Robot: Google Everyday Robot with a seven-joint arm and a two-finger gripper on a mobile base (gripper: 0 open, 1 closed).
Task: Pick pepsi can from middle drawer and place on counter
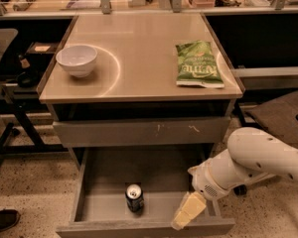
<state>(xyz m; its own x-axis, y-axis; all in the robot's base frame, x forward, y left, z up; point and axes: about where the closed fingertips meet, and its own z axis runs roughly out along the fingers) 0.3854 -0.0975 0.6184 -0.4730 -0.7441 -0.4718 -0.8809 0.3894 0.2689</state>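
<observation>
You have one of each thing here: one bowl, one can, one snack bag, one open drawer, one shut drawer front, one arm with one gripper.

Starting at your left, a round white ceramic bowl [77, 59] sits upright near the left edge of the smooth, glossy tan-beige counter [144, 48] that tops the grey cabinet. Below the counter you see a shut grey drawer front with white scuff marks [139, 131]. Under it, the wide, shallow grey metal middle drawer [102, 205] is pulled out, its floor in plain sight.

The small dark blue-black pepsi can [134, 198] stands upright on that floor, near the front panel and a little left of the drawer's centre. Its silver top faces up, and white markings show on its side. Nothing touches it.

Right of the can, the cream-coloured gripper [187, 211] hangs low over the drawer's front right corner, pointing down and to the left. It is near the can but apart from it and holds nothing. You cannot tell from this view how far it is parted.

Up on the counter's right side, a green crinkled snack bag [197, 64] lies flat.

The thick white robot arm [258, 157] comes in from your far right, sloping down and leftward to a rounded wrist just above the gripper.
</observation>
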